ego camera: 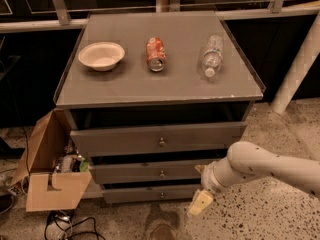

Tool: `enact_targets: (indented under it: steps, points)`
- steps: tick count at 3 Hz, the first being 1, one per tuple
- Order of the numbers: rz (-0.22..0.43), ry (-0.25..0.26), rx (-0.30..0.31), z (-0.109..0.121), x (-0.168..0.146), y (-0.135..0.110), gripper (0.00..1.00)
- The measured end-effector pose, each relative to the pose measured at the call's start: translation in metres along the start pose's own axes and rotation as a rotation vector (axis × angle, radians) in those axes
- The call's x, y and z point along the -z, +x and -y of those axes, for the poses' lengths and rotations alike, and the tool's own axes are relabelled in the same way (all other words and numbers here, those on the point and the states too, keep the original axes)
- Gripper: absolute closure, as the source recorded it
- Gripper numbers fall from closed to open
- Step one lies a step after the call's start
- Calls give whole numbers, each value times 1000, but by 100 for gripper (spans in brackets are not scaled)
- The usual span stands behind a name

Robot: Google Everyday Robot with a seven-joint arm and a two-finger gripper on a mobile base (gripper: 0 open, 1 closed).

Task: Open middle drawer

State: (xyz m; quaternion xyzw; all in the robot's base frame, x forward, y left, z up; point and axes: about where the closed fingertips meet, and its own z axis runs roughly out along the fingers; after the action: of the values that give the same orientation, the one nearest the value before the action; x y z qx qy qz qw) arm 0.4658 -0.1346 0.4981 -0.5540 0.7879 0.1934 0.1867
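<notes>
The middle drawer (150, 173) is a grey flat front with a small brass knob (162, 173), set between the taller top drawer (125, 140) and the narrower bottom drawer (150, 194). All three fronts stand a little out from the cabinet. My gripper (200, 204) hangs at the end of the white arm (260, 166), low and to the right of the drawers, below the level of the middle drawer's knob. It touches nothing.
On the cabinet top (125, 86) are a white bowl (101, 55), a red soda can (156, 54) lying down and a clear plastic bottle (212, 55) lying down. An open cardboard box (50, 174) with clutter stands at the left. Cables (60, 226) lie on the floor.
</notes>
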Motion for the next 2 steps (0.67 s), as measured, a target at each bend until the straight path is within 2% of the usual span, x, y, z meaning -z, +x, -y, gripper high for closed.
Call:
enact_targets:
  steps: [1, 2]
  points:
    - [43, 16, -40, 18, -14, -5, 0]
    - [43, 16, -41, 19, -15, -5, 0]
